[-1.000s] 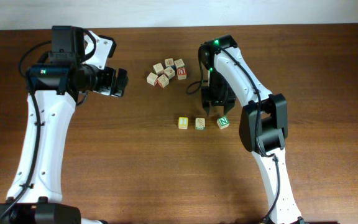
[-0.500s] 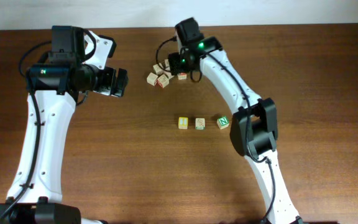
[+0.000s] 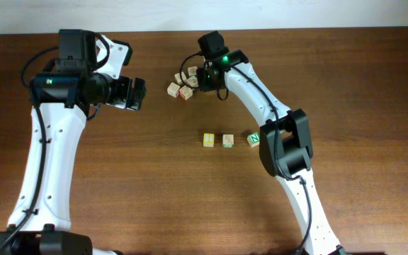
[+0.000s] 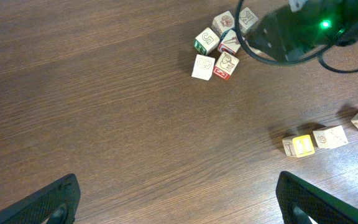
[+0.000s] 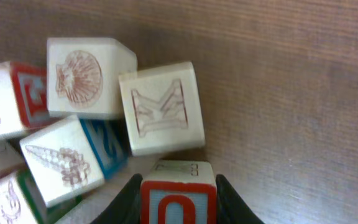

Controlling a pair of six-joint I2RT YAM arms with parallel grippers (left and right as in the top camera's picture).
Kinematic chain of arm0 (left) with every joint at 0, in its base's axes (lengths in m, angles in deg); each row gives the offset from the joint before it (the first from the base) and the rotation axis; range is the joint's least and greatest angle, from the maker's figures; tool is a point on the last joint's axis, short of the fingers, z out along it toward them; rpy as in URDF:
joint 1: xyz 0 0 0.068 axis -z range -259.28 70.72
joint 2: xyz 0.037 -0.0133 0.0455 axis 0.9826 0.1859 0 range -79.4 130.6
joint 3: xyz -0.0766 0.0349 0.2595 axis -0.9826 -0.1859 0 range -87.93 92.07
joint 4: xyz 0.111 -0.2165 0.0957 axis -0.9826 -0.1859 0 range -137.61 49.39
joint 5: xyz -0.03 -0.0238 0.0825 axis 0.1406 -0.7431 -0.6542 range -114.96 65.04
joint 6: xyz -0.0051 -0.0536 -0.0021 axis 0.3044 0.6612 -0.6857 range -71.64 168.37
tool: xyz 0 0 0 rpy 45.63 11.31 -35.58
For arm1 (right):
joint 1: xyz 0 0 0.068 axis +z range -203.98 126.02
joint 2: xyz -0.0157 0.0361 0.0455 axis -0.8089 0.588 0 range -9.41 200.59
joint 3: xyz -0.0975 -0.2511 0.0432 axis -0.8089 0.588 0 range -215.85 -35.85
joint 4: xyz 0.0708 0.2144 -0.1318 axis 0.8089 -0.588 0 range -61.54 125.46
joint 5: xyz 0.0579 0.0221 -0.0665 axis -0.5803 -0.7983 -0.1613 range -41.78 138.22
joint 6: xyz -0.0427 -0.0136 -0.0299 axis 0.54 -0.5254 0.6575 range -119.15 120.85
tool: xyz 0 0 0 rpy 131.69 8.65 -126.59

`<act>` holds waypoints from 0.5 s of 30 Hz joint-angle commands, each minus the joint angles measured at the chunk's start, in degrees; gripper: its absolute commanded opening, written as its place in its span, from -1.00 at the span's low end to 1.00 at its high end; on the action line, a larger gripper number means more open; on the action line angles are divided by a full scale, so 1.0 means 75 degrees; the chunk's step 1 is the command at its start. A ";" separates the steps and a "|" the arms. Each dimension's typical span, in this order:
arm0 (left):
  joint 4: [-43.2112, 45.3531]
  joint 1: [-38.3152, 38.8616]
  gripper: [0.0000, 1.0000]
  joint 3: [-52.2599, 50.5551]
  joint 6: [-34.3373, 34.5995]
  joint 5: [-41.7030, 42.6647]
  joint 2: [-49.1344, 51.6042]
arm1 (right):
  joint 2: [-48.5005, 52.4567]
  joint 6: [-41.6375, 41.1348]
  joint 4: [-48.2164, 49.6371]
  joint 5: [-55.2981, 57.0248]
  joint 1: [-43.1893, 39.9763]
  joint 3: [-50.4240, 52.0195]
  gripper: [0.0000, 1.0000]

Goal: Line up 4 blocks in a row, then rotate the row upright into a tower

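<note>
Right arm swung since a second ago from centre row to far cluster; left arm unmoved. Right gripper (image 5: 179, 186) closed narrow on pale wooden cube with red letter and red border (image 5: 179, 202), fingers pressed to both its sides, just beside K-engraved pale cube (image 5: 160, 109), near shell-engraved pale cube (image 5: 82, 78). Yellow-lettered pale cube (image 3: 209, 140), pale cube with faint green marks (image 3: 228, 140) and green-N pale cube (image 3: 253, 139) lined in row on brown wooden table (image 3: 119, 184), well apart from cluster. Left gripper (image 4: 178, 199) held wide apart above table.
</note>
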 commanded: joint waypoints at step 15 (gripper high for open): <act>-0.0009 -0.0006 0.98 0.0175 -0.0067 0.0085 0.0026 | -0.0694 -0.2465 -0.3791 -0.0044 0.1778 0.0280 -0.38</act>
